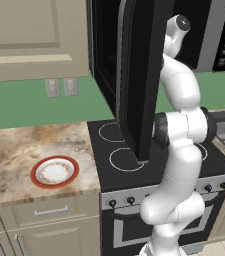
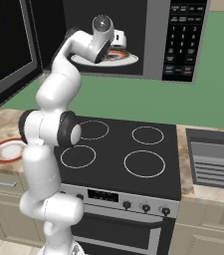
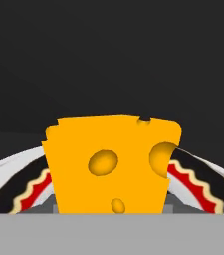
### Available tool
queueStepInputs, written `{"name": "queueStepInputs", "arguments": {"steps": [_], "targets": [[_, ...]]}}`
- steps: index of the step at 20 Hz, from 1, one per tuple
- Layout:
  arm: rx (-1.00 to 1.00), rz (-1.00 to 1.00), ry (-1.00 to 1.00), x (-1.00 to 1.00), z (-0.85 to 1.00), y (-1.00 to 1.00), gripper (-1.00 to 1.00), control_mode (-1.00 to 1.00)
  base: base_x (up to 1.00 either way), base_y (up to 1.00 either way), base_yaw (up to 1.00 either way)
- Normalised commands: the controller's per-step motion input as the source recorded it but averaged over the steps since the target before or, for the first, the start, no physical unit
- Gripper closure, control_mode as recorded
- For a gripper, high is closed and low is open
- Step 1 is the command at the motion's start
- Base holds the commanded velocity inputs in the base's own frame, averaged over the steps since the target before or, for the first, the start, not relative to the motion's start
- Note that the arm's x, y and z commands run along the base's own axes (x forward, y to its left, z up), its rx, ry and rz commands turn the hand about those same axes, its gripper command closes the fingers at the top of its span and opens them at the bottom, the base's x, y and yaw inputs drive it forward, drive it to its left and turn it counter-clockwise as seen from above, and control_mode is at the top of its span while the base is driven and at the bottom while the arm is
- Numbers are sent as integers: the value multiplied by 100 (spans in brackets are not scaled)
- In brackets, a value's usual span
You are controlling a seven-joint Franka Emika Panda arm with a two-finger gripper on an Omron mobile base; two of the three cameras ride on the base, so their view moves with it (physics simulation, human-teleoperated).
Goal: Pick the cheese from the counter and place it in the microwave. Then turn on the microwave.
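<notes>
A: Item one, far left?

B: Worktop, beige-brown marbled stone, matte, with beige drawer fronts below. On it a round white plate with a red rim, flat, near the front edge at about 7 o'clock in the left base view.

A: Next along?

B: Stovetop, black glass, smooth, four white ring marks; a row of small round knobs on the silver front below it. At 3 o'clock of it in the right base view, a grey steel sink with a ribbed floor.

A: Above the stove?

B: Microwave, black and boxy with silver trim, a button panel on its right. Its door, a tall dark slab, stands swung open. Inside, a second round plate, white with a red scalloped band.

A: And the cheese?

B: Cheese, an orange-yellow wedge, smooth, with round holes in its face. It is inside the microwave cavity, over the inner plate, at 6 o'clock in the hand view.

A: The tool?

B: Tool, at the end of the white arm, reached into the cavity. Its jaws are clamped on the cheese, spread wide against the wedge's sides; the fingertips themselves are hidden behind it.
</notes>
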Motion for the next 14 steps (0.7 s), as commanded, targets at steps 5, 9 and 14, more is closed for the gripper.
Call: {"name": "queueStepInputs", "arguments": {"steps": [5,9,14], "targets": [[0,0,0,11,-7,-1,100,-100,0,0,0],[0,0,0,11,-5,0,100,-100,0,0,0],[0,0,0,8,-5,-2,100,-100,0,0,0]]}}
